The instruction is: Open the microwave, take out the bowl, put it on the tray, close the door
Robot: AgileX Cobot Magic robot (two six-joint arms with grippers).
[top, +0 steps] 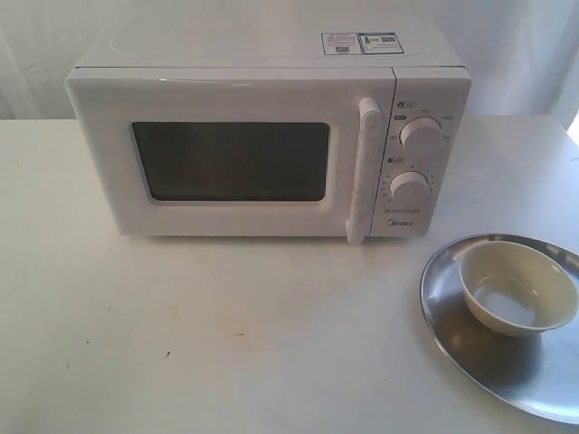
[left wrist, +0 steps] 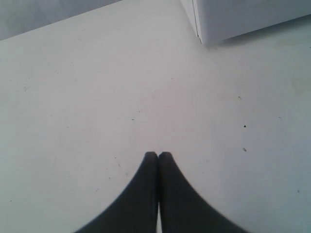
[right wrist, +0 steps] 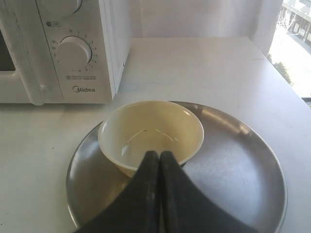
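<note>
The white microwave (top: 262,136) stands at the back of the table with its door (top: 231,158) closed and the vertical bar handle (top: 364,170) upright. The cream bowl (top: 517,289) sits on the silver tray (top: 479,362) at the front right. In the right wrist view the bowl (right wrist: 150,133) rests on the tray (right wrist: 233,174), and my right gripper (right wrist: 159,154) hovers shut and empty above the bowl's near rim. My left gripper (left wrist: 158,155) is shut with nothing in it, over bare table near a microwave corner (left wrist: 233,19). Neither gripper shows in the exterior view.
The white table (top: 226,334) spreads in front of the microwave. Two round dials (top: 421,136) and the Midea logo (right wrist: 83,89) face the front. The tray reaches past the exterior view's right edge. A bright window (right wrist: 296,43) lies beyond the table's far side.
</note>
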